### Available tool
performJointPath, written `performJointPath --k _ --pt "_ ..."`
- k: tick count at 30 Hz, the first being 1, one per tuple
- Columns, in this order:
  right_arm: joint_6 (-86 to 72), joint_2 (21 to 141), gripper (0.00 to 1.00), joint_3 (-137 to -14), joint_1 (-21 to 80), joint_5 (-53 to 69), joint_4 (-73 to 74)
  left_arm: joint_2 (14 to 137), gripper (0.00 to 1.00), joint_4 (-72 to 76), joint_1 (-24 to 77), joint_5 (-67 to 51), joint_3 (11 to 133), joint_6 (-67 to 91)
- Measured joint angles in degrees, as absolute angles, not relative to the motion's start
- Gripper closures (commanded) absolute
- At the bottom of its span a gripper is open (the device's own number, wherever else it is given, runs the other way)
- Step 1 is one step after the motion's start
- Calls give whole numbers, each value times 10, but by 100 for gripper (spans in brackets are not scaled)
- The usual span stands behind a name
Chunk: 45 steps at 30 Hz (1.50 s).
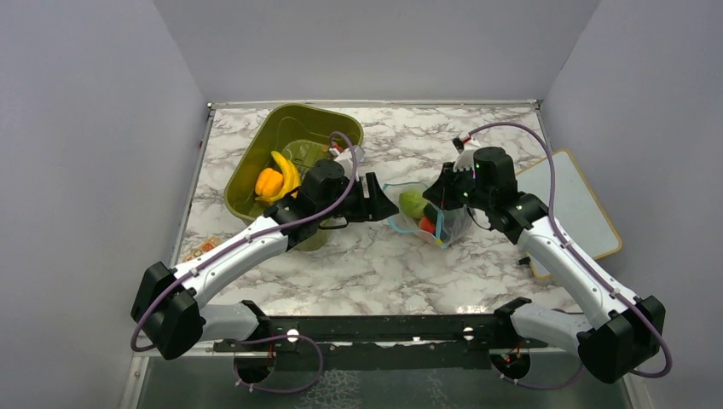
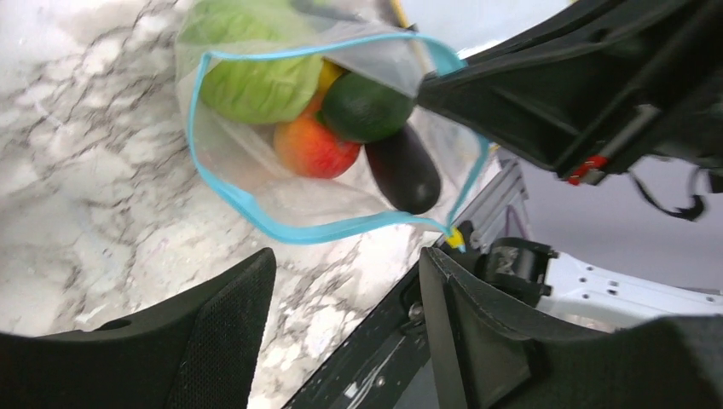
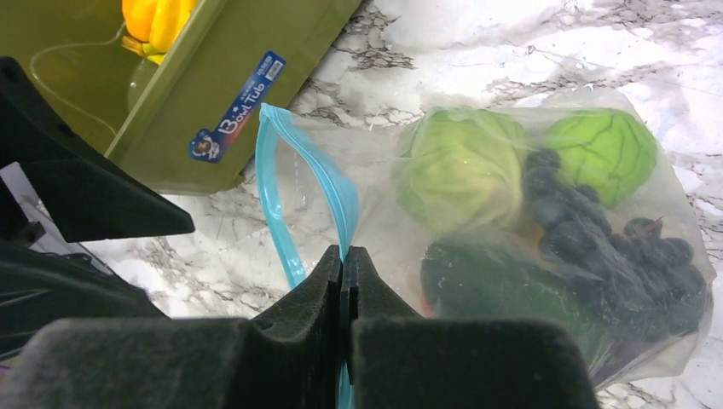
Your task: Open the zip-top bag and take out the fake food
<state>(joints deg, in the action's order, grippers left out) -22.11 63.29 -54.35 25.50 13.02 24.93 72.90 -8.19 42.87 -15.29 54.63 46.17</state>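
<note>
Open bag (image 3: 375, 196), food (image 2: 311, 145) not yet out

On the bag's blue zip strip, right claw (image 3: 345, 260) is clenched, pinning one lip so the mouth stands wide. Opposite, left claw (image 2: 341, 281) is released, nothing between its fingers, facing straight into the mouth, likely lined up to reach a piece. The bag lies on the bench (image 1: 367, 264) between the arms, with green rounds, peach and eggplant inside. Just beside it, green tub (image 1: 247, 170), probably the drop spot.

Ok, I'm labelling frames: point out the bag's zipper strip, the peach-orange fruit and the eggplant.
zipper strip (image 3: 271, 187), right wrist view, left band of the open mouth.
peach-orange fruit (image 2: 314, 146), left wrist view, middle of its skin.
eggplant (image 2: 405, 175), left wrist view, middle of its dark body.
</note>
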Motion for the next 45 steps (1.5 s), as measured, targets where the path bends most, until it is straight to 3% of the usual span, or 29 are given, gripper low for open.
performJointPath --k 7,13,24,33,45 --pt "-227 618 99 -542 255 130 244 709 35 7 434 -187 537 490" --pt "-230 616 99 -542 255 130 244 759 43 19 465 -189 566 518" --pt "-249 605 99 -538 255 130 244 860 35 24 515 -143 568 587" --pt "-255 604 99 -536 255 138 244 917 35 55 516 -141 612 597" --pt "-281 604 99 -536 255 140 244 953 30 75 523 -238 617 566"
